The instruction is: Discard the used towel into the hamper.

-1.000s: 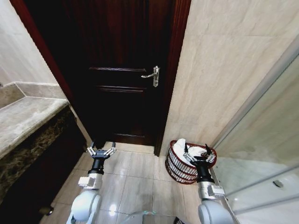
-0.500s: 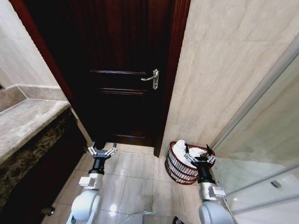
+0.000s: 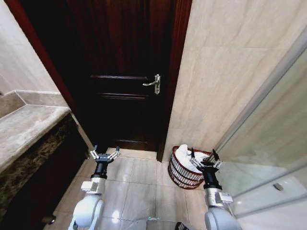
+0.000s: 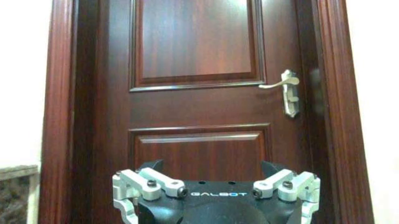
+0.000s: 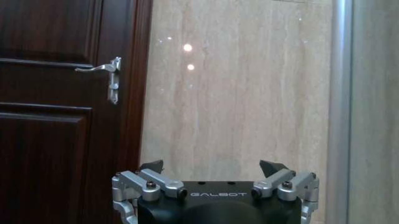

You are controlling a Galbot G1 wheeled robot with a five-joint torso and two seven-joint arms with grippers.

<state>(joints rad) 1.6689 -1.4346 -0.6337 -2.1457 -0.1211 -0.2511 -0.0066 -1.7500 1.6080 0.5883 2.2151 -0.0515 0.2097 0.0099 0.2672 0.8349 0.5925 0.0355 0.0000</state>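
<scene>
the hamper [image 3: 184, 168] stands on the tiled floor [image 3: 139, 184] at the foot of the beige wall [image 3: 225, 76], just right of the dark door [image 3: 124, 72]. the white towel [image 3: 186, 154] lies inside it, bunched above the rim. the right hand [image 3: 203, 159] is spread wide and empty, held in front of the hamper's right side in the head view. the left hand [image 3: 104, 154] is also wide and empty, raised over the floor before the door, well apart from the hamper. a stone tabletop [image 3: 24, 129] runs along the left.
</scene>
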